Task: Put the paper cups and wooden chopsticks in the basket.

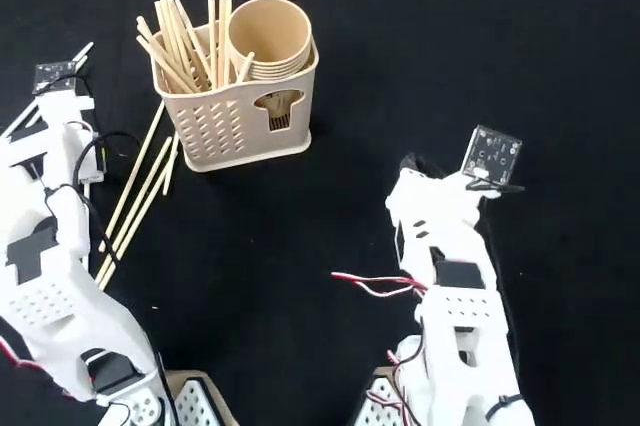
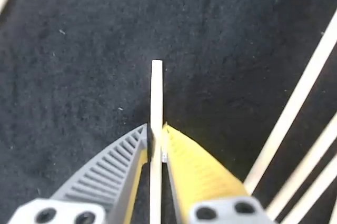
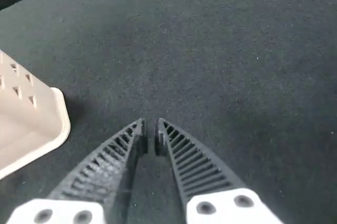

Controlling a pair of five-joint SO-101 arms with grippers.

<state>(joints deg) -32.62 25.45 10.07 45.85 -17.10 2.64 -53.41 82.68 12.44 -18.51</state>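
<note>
A beige perforated plastic basket was seen standing upright on the black tabletop, towards its far edge in the high view. Two kinds of contents were held in it. A stack of tan paper cups was nested upright in the part nearer the right arm. A bundle of pale wooden chopsticks was stood on end in the part nearer the left arm, fanned outwards above the rim.

Several loose wooden chopsticks were left lying flat on the tabletop just beside the basket, between it and the left arm.

The left claw was closed on a single wooden chopstick. The chopstick was pinched between the grey and yellow fingers, and its end projected beyond the fingertips over the dark cloth. The loose chopsticks were seen near this claw but apart from it.

The right claw was held low over bare cloth. Its fingertips were drawn almost together and nothing was gripped between them. A corner of the basket was seen near this claw, without contact.
</note>
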